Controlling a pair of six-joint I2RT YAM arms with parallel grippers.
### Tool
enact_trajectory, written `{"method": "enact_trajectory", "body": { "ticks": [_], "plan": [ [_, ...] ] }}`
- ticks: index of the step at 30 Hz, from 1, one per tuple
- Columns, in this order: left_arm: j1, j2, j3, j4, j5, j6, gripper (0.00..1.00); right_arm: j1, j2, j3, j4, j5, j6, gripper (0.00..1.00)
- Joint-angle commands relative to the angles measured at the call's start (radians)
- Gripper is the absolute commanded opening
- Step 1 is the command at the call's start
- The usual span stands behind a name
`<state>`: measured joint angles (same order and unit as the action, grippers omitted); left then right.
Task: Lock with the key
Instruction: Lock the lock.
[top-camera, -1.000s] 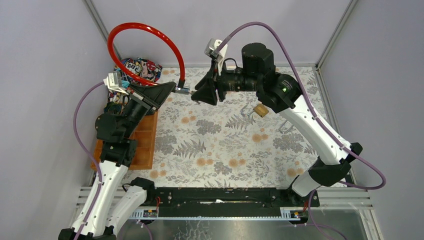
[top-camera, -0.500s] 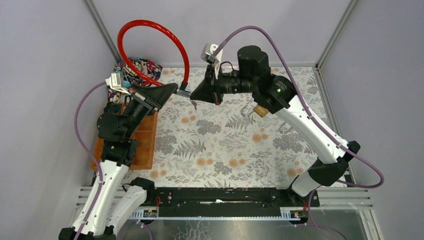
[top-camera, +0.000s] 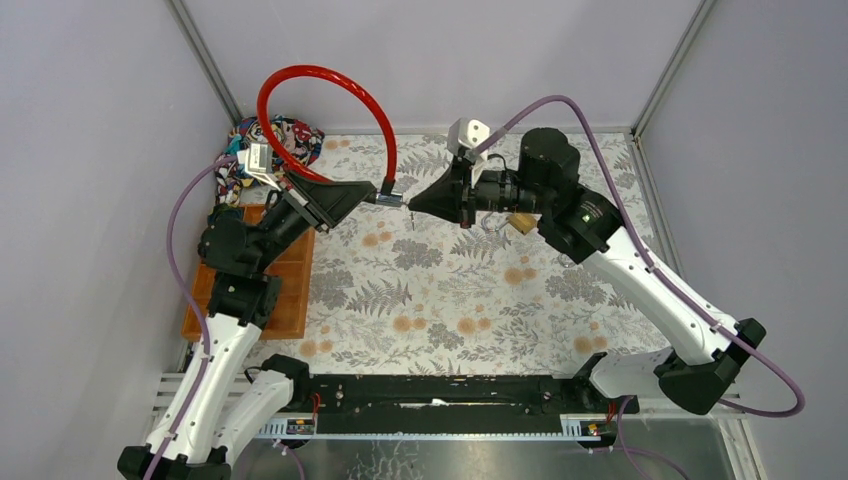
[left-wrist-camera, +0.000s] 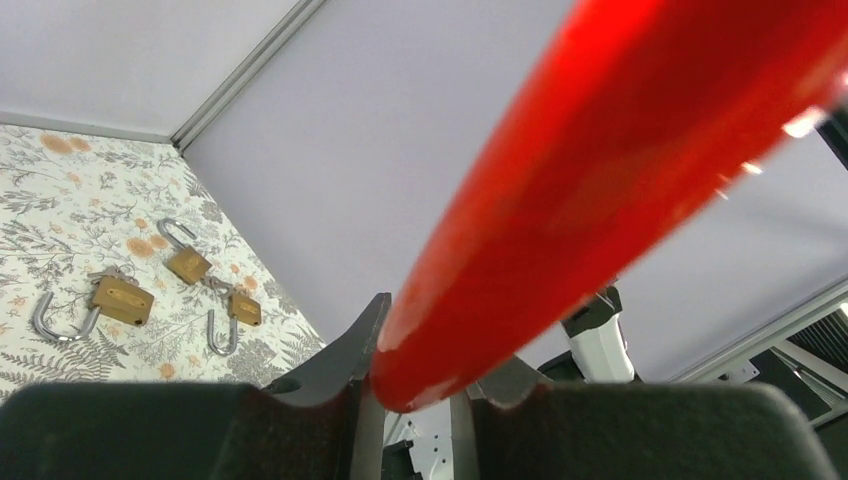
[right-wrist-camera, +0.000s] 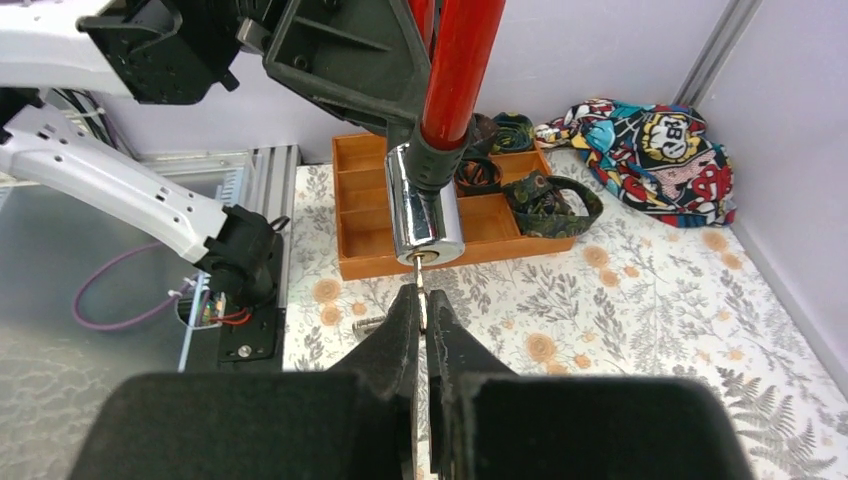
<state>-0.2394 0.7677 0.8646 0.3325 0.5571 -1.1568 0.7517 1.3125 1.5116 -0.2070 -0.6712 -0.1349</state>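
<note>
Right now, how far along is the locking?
Done: the left end effector holds the red cable lock raised, its chrome cylinder facing the right end effector. In hand: the right end effector, shut on the key, holds it at the cylinder's end. Left: turning and withdrawing the key.

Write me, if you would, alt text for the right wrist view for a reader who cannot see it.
The right pincer, shut on a small key, holds it at the end of a chrome lock barrel on a red cable, which the left pincer grips just above. Behind, on a floral table cover, sit an orange tray and a colourful cloth.
</note>
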Motion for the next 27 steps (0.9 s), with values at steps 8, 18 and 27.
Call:
{"method": "enact_trajectory", "body": {
  "ticks": [8, 18, 27],
  "plan": [
    [0.074, -0.05, 0.045, 0.167, -0.182, 0.026, 0.0, -0.114, -0.108, -0.054, -0.226, 0.07, -0.119, 0.0],
    [0.076, -0.058, 0.037, 0.286, -0.168, 0.245, 0.0, -0.114, -0.067, -0.051, -0.246, -0.062, -0.167, 0.0],
    [0.081, -0.046, 0.103, 0.362, -0.005, 0.303, 0.0, -0.178, -0.081, -0.151, -0.297, -0.082, -0.244, 0.0]
  ]
}}
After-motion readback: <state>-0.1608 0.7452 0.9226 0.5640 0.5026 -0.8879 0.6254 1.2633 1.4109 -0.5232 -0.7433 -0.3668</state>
